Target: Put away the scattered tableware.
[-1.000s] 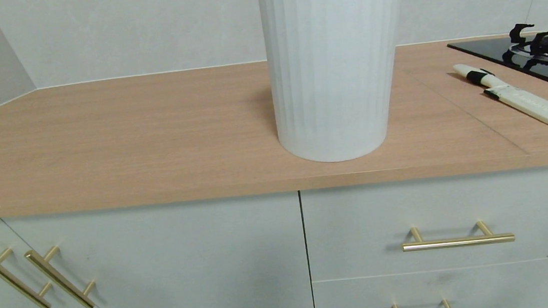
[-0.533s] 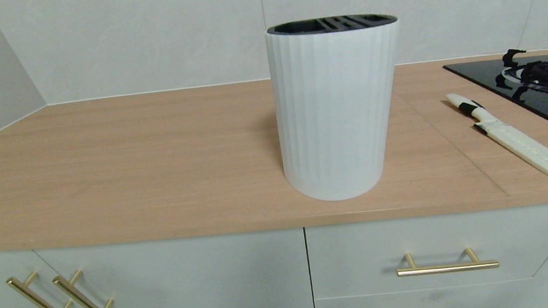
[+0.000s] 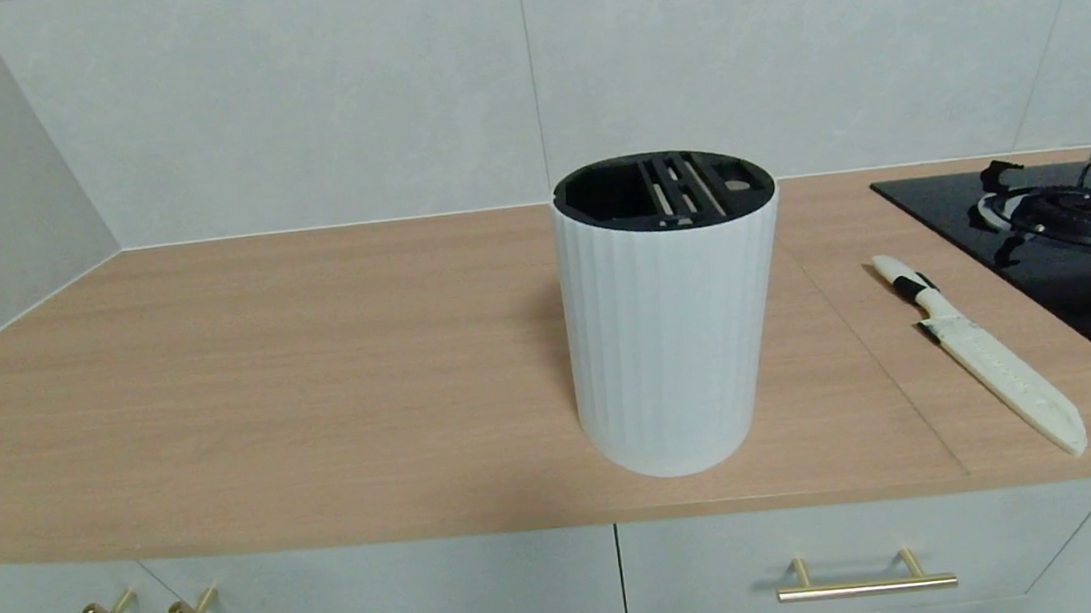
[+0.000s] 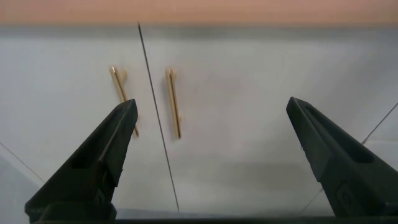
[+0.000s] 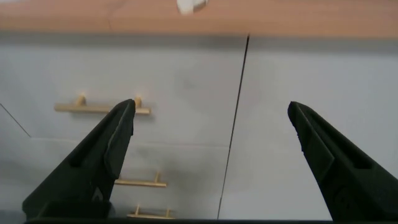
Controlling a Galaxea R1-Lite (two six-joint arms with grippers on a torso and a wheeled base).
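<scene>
Wooden tabletop [image 3: 264, 394] sits lower now: the camera went up, nothing moved. Knife [image 3: 982, 365] lies at 3 o'clock from the white holder [image 3: 673, 334], slots showing. Left claw [image 4: 210, 106] and right claw [image 5: 210, 104] gape wide, empty.

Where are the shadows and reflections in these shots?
Head view: the knife holder throws a soft shadow leftward on the countertop; the glossy cooktop mirrors its burner grate. Both wrist views: the cabinet fronts darken just under the counter edge.

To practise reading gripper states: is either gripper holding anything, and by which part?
Nothing is held. The left gripper and right gripper are both open and empty; the knife lies on the countertop.
</scene>
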